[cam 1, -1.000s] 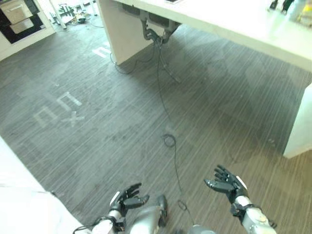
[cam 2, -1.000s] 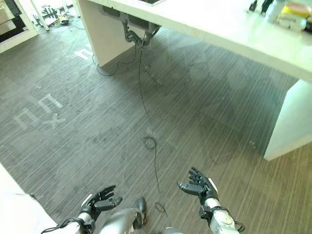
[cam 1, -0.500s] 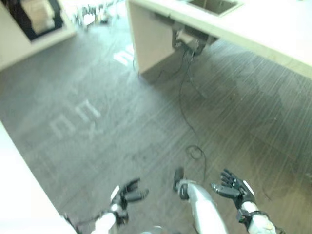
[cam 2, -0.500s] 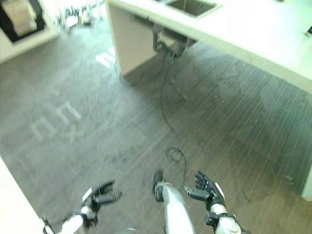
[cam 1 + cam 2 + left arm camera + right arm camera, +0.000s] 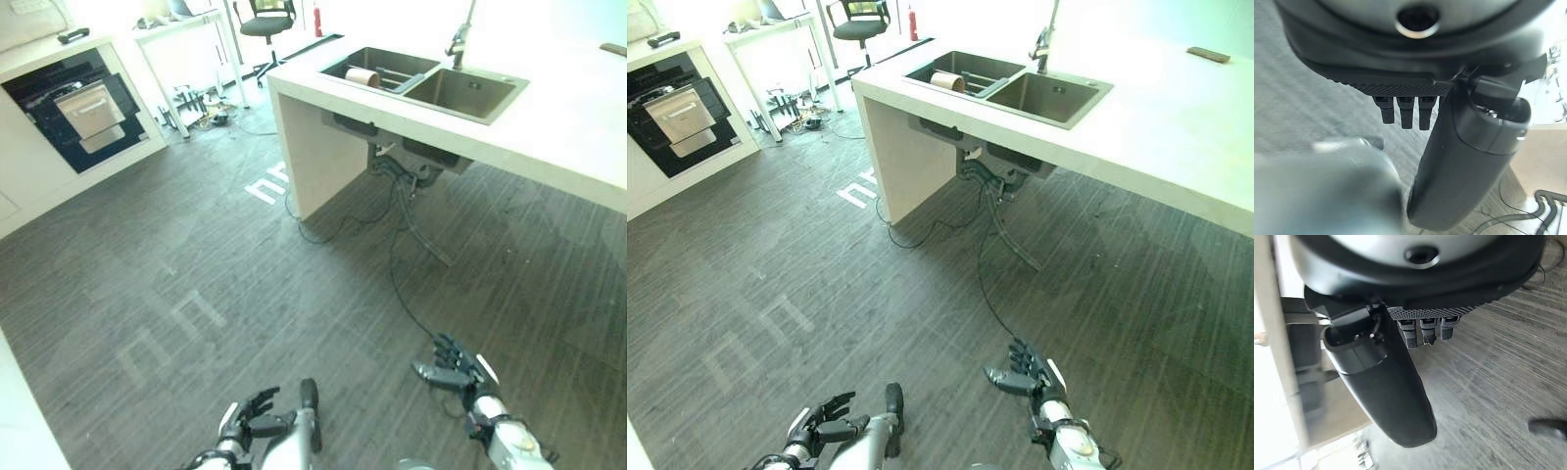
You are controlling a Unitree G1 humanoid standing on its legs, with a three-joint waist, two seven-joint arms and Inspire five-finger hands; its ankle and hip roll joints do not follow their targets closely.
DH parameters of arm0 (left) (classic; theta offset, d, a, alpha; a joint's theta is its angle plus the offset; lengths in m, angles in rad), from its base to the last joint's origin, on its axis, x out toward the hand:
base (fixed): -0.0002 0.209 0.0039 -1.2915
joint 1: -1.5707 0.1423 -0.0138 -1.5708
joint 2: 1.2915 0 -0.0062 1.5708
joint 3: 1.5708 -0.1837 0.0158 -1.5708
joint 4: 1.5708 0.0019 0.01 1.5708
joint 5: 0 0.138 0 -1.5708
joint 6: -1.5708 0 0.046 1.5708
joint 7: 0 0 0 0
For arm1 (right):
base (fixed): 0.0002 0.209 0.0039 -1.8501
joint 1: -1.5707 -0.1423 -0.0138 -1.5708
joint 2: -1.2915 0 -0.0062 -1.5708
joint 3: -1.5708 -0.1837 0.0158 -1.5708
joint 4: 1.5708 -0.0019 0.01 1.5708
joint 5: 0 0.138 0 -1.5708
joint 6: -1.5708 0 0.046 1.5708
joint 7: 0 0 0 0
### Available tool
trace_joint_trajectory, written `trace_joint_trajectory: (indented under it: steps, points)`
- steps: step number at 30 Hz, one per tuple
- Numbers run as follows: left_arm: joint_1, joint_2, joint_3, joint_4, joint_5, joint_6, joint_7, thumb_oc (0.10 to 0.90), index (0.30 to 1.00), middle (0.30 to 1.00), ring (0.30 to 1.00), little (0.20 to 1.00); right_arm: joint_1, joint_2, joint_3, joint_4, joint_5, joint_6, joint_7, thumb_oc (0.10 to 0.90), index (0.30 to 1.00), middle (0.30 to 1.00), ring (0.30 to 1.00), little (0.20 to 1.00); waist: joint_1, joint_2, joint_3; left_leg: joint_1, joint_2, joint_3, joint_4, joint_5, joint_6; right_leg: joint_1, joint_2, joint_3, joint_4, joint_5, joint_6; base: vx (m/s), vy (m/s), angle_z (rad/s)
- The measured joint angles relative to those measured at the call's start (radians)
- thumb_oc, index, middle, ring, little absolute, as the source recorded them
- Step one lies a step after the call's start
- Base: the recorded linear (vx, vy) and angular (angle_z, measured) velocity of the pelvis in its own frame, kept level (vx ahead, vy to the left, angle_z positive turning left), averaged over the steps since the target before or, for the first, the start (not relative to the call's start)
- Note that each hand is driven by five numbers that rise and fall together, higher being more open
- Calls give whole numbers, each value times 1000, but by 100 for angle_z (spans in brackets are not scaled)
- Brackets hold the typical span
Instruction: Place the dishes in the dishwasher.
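Dishes in the sink (image 5: 965, 73), well apart from both empty hands' relaxed, spread fingers (image 5: 1019, 370)

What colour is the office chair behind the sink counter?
The office chair has a black seat and back on a dark base, clearest in the left eye view.

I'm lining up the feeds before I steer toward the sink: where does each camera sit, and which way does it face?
Left eye view: on the head, looking down past both hands to the sink in the counter.
Right eye view: beside it, same scene; left hand and right hand empty, open.
Left wrist view: along the left hand to the floor.
Right wrist view: along the right hand to the floor.
Both eye views share the sink, the oven and the office chair.
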State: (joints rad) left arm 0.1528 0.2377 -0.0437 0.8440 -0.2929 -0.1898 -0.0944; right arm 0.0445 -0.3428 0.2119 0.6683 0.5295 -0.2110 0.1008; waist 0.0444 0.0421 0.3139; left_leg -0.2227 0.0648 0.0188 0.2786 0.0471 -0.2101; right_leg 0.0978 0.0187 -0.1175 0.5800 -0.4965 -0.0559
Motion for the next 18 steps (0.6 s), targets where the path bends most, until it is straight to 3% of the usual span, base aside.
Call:
trace_joint_trajectory:
  steps: [1,2,3,4,5,6,7,8,9,10,11,12,13,14,15,16,17,18]
  points:
    - [20,19,8,-16,-4,-13,-2,800,900,900,900,900,15,2,2,-22,-9,-2,1,800,900,900,900,900,9,-36,-1,-24,-44,14,91,21,63,14,13,7,-91,61,-49,398,216,19]
    - [-16,7,7,11,-7,-7,-3,800,900,900,900,900,44,-10,-26,-28,-11,2,-6,800,900,900,900,900,-32,-26,3,-40,-72,31,144,-42,145,67,-23,-32,-98,40,-33,503,319,-5]
    - [-28,8,7,12,-6,-11,-11,800,900,900,900,900,28,-20,-41,-28,-16,22,-14,800,900,900,900,900,-5,-45,9,-42,-82,83,142,-67,175,66,-65,13,-100,26,-11,532,335,10]
    - [-27,13,10,15,-5,-12,-23,800,900,900,900,900,21,-18,-55,-33,-16,20,-12,800,900,900,900,900,-5,-52,8,-44,-92,117,143,-86,197,92,-89,25,-150,34,11,462,278,-51]
    - [-29,13,11,22,-3,-12,-27,800,900,900,900,900,25,-19,-75,-31,-16,20,-10,800,900,900,900,900,-17,-45,0,-9,-120,135,117,-111,291,139,-115,20,-193,58,51,401,228,-3]
    - [-35,14,16,32,-1,-10,-24,800,900,900,900,900,29,-18,-80,-29,-15,22,-11,800,900,900,900,900,-20,-64,0,32,-158,141,90,-116,341,144,-145,12,-174,83,79,394,226,9]
    - [-51,18,17,30,5,-10,-26,800,900,900,900,900,30,-16,-80,-31,-15,22,-10,800,900,900,900,900,-15,-64,0,65,-165,140,74,-132,366,145,-145,14,-177,69,78,415,306,5]
    - [-65,29,21,31,8,-10,-27,800,900,900,900,900,28,1,-80,-31,-15,22,-9,800,900,900,900,900,-14,-74,1,99,-173,136,74,-140,373,171,-135,20,-241,108,80,417,404,1]
    - [-79,44,31,29,28,-11,-28,800,900,900,900,900,22,27,-82,-31,-15,20,-8,800,900,900,900,900,-9,-93,0,104,-180,130,126,-144,365,182,-139,18,-260,209,71,330,387,15]
    - [-101,53,29,29,35,-10,-29,800,900,900,900,900,13,53,-101,-28,-15,15,-7,800,900,900,900,900,-16,-88,0,45,-169,116,272,-148,361,184,-139,10,-220,254,94,323,348,11]
    - [-115,57,27,28,36,-15,-34,800,900,900,900,900,9,68,-111,-27,-15,9,-7,800,900,900,900,900,-13,-84,2,11,-179,108,334,-182,355,165,-129,17,-153,275,128,218,200,-22]
    - [-107,79,-18,21,37,-32,-31,800,900,900,900,900,2,69,-101,-36,-15,-12,1,800,900,900,900,900,-19,-48,-32,53,-184,35,130,-195,398,-41,-177,-20,306,319,181,299,224,-27]
    - [-115,96,-35,36,44,-23,-28,800,900,900,900,900,7,87,-86,-48,-15,-20,-6,800,900,900,900,900,-33,-80,-43,63,-234,63,135,-215,397,-113,-213,25,459,324,189,319,205,-29]
    - [-121,90,-36,30,43,-18,-24,800,900,900,900,900,5,75,-70,-48,-16,-16,-1,800,900,900,900,900,-39,-90,-51,97,-275,67,130,-244,419,-192,-224,33,548,323,190,337,166,-13]
    - [-116,84,-42,26,40,-20,-25,800,900,900,900,900,9,67,-61,-40,-16,-19,4,800,900,900,900,900,-38,-71,-44,116,-288,81,126,-259,425,-254,-224,20,598,314,176,291,33,-36]
    - [-121,70,-55,37,40,-10,-22,800,900,900,900,900,-8,58,-63,-20,-15,-22,4,800,900,900,900,900,-41,-45,-35,151,-301,85,93,-255,423,-323,-219,-31,614,284,130,282,-90,-28]
    - [-121,33,-69,51,41,-4,-22,800,900,900,900,900,0,29,-63,16,-15,-21,2,800,900,900,900,900,-57,27,-31,212,-288,66,2,-243,321,-386,-157,-95,484,248,62,313,-137,5]
    - [-119,30,-68,46,41,-9,-29,800,900,900,900,900,-4,25,-53,56,-15,-21,4,800,900,900,900,900,-69,-4,-2,162,-292,33,131,-262,107,-420,-159,-55,328,213,64,355,-192,91]
